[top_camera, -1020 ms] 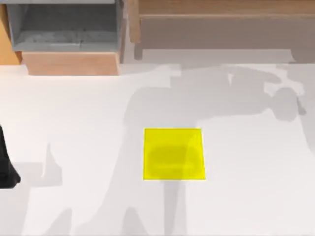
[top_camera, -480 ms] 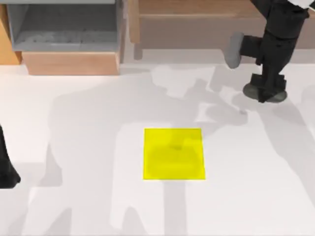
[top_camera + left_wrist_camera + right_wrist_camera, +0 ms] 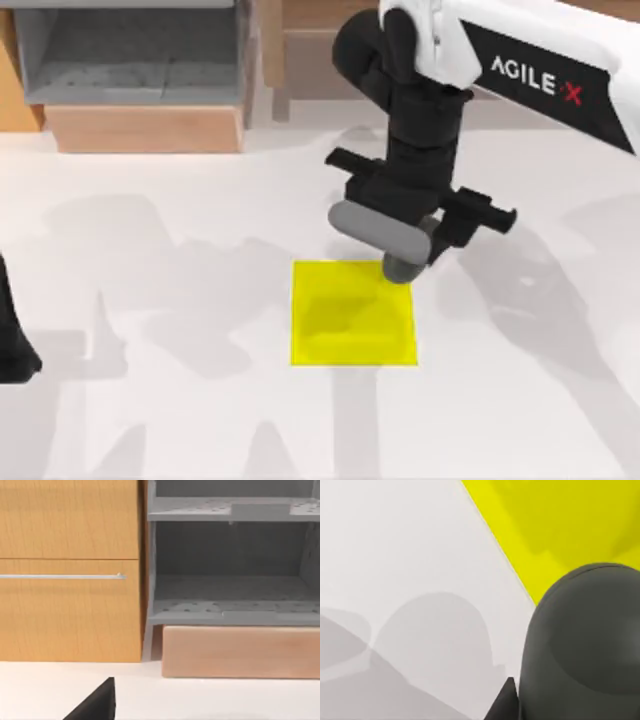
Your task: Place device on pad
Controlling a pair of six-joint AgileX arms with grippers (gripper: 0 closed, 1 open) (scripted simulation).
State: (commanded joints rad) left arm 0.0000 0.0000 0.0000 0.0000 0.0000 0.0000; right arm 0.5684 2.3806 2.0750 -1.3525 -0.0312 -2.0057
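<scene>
right end effector [image 3: 412, 228] closed on gray device [image 3: 385, 232], over yellow pad's [image 3: 352, 325] far right corner | pad mid-tabletop [image 3: 180, 400] | left arm [image 3: 12, 335] parked, tabletop's left edge, grip state: cannot tell

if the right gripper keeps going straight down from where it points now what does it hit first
Probably the pad: the right gripper points down, holding the device over the pad's far right corner, so the device would touch first. Height is unclear.

The pad [image 3: 353, 313] is lying at the table's [image 3: 150, 400] centre; the device [image 3: 385, 232] is hanging over its far right corner; a shelf unit [image 3: 135, 50] is standing behind, far left.
</scene>
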